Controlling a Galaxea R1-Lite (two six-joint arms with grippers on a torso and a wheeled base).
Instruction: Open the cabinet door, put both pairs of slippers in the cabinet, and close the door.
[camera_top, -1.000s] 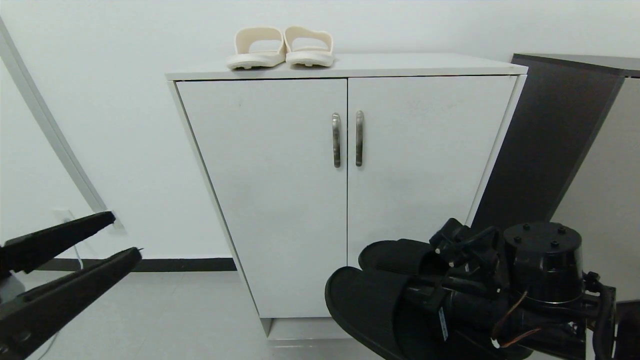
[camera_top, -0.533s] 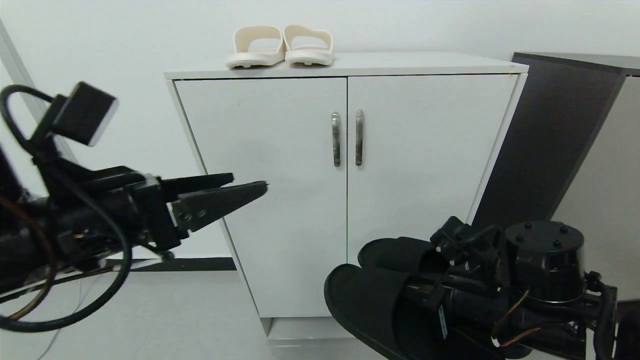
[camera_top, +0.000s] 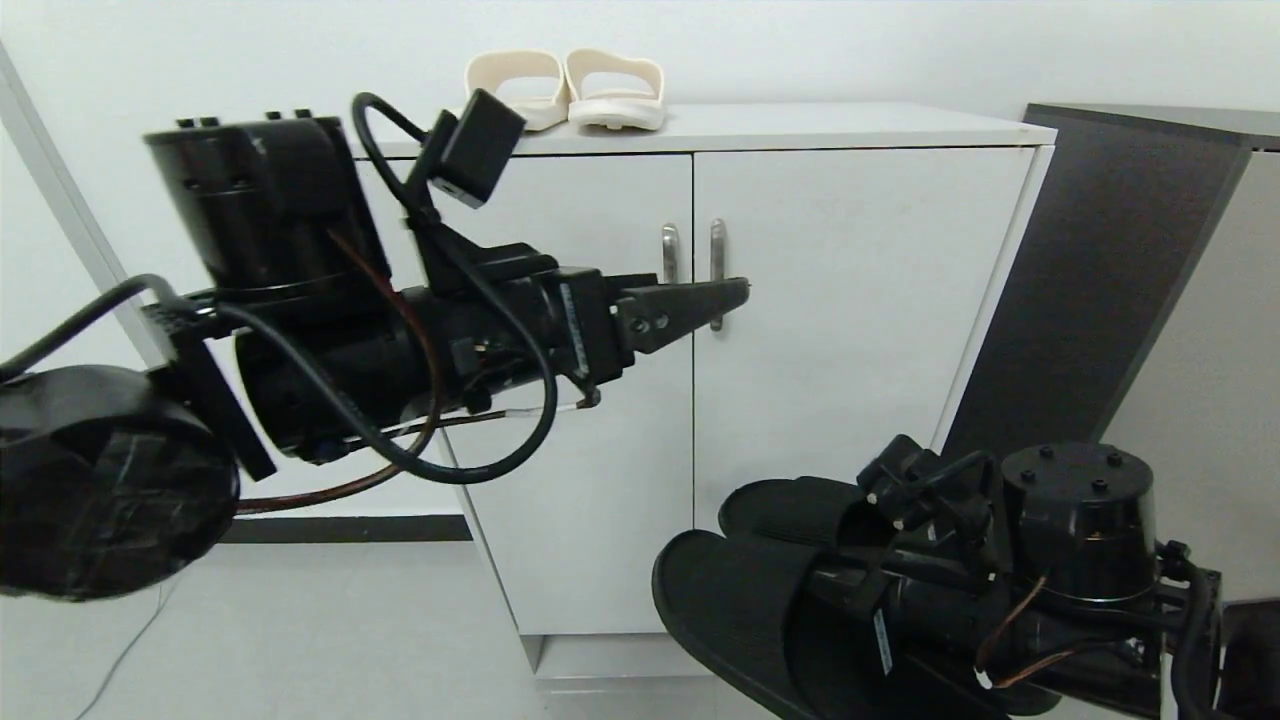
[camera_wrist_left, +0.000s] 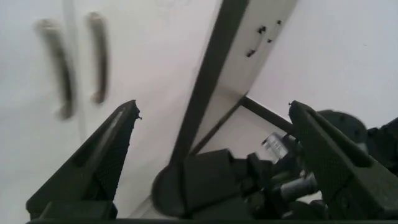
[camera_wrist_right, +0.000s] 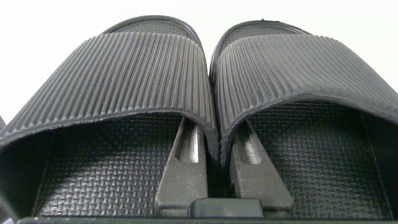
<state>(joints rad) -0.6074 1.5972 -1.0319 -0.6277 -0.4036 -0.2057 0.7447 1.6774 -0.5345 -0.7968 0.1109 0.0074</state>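
The white cabinet (camera_top: 850, 330) stands with both doors shut and two metal handles (camera_top: 717, 248) at the centre seam. A cream pair of slippers (camera_top: 565, 88) rests on its top. My left gripper (camera_top: 735, 292) is level with the handles, its tip just in front of them. In the left wrist view this gripper (camera_wrist_left: 213, 107) is open wide, and the handles (camera_wrist_left: 98, 59) lie off to one side. Low on the right, my right gripper (camera_wrist_right: 217, 167) is shut on the black slippers (camera_top: 770, 580), pinching their inner walls (camera_wrist_right: 211, 124) together.
A dark cabinet (camera_top: 1100, 300) stands close against the white one's right side. A white wall with a black baseboard (camera_top: 350, 528) lies to the left, above grey floor (camera_top: 300, 640). My left arm (camera_top: 330, 330) crosses in front of the left door.
My left arm has risen from the lower left and swung right, bringing its open gripper up to the handles. The right gripper has kept still with the black slippers.
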